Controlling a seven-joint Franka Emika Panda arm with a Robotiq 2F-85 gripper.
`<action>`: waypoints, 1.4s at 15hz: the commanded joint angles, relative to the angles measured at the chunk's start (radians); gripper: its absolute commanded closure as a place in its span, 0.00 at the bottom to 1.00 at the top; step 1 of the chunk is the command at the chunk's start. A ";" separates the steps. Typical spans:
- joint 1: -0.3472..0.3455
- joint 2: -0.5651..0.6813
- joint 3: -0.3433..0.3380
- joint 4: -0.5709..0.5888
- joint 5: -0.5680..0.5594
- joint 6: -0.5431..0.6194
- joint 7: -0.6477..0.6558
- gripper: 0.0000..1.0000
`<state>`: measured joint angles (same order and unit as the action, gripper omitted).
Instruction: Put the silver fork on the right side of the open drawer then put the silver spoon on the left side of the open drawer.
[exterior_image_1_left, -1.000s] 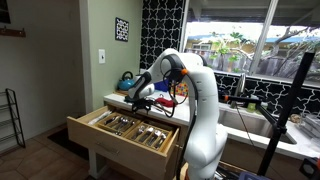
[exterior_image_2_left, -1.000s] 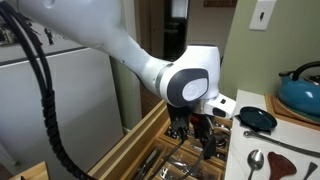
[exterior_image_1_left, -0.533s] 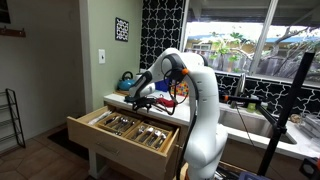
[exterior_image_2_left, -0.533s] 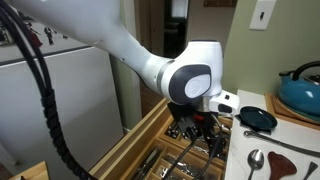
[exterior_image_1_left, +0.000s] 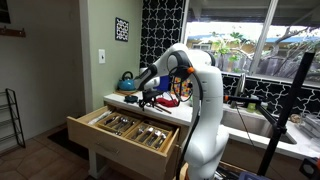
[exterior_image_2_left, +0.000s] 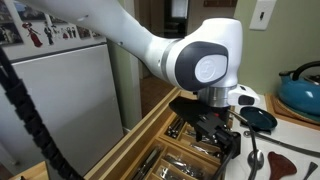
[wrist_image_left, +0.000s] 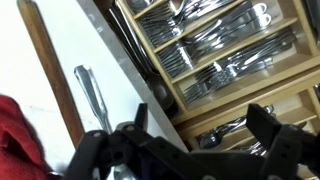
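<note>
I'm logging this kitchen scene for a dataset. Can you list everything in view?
open drawer: one, light wood, pulled out below the counter
cutlery: many pieces, silver, in the drawer's compartments
spoon: one, silver, on the counter beside the drawer
kettle: one, teal, on the counter
round dish: one, black, in front of the kettle
cloth: one, red, on the counter
refrigerator: one, white, beside the drawer
arm: one, white
pincer: one, black, open, at the drawer's counter edge
</note>
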<state>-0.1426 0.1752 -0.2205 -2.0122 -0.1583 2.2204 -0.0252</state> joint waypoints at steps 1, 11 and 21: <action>-0.050 -0.008 0.006 0.027 0.004 -0.049 -0.165 0.00; -0.182 0.088 0.020 0.127 0.166 -0.017 -0.511 0.00; -0.224 0.187 0.051 0.201 0.272 0.056 -0.566 0.10</action>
<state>-0.3387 0.3289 -0.1897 -1.8431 0.0865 2.2600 -0.5583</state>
